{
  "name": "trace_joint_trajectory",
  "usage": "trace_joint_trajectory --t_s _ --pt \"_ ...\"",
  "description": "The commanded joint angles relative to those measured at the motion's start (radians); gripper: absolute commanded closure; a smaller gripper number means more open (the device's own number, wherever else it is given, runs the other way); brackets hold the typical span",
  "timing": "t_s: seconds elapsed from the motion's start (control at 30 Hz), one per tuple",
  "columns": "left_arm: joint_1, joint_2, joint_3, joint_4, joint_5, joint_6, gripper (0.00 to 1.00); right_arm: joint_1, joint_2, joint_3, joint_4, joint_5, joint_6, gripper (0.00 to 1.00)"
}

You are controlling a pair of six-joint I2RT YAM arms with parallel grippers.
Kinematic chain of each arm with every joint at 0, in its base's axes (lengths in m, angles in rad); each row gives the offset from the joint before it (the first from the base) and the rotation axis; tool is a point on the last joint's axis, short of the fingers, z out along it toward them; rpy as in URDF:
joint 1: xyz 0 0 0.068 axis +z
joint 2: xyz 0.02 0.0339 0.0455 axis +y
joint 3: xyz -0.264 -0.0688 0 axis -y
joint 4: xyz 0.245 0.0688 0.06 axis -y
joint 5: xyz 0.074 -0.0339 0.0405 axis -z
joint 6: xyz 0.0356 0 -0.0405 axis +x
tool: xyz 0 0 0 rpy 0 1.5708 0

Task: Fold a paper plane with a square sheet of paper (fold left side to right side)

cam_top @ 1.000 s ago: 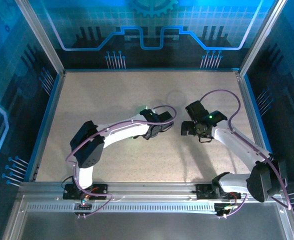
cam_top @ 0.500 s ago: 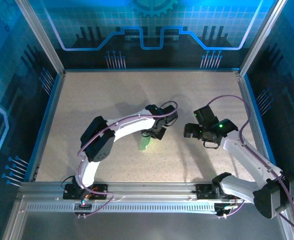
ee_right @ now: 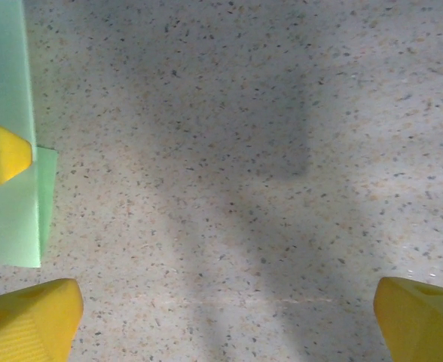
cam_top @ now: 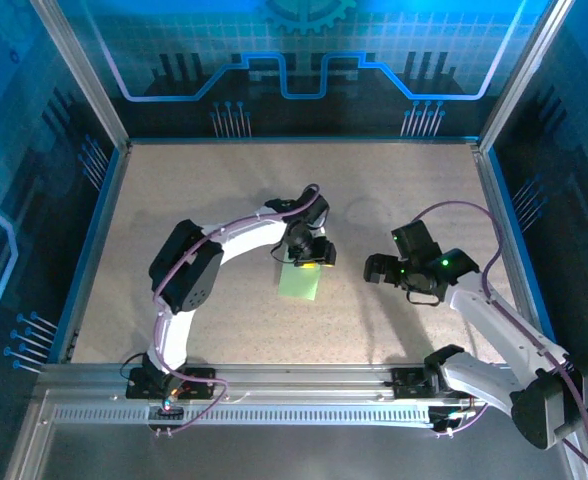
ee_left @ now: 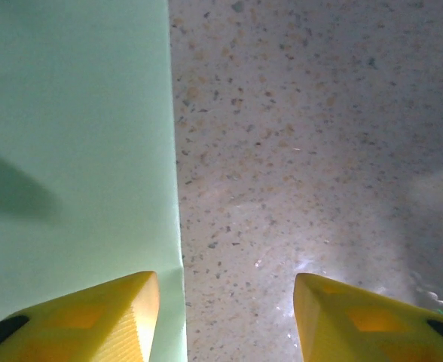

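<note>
Plenty left to fold, probably. Press down flat against the table (cam_top: 174, 210) and line up edges before creasing, no rushing. Note the left arm (cam_top: 244, 240) curled in from near left. Find the square sheet of paper (cam_top: 299, 284) flat mid-table. Spot the left gripper (cam_top: 312, 258) over its far edge, jaws partway apart, clamping nothing; right gripper (cam_top: 372, 268) off to its right, spread wide, empty.
</note>
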Motion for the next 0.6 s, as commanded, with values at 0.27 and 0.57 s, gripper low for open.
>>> trace_joint_trajectory --t_s 0.27,0.57 --pt "0.199 -0.348 -0.302 0.228 0.083 -0.025 0.4 0.03 0.101 -0.126 0.451 -0.314 0.142 0.2" --pt "0.296 -0.417 -0.48 0.264 0.106 -0.022 0.4 0.127 0.415 -0.015 0.686 -0.352 0.17 0.59"
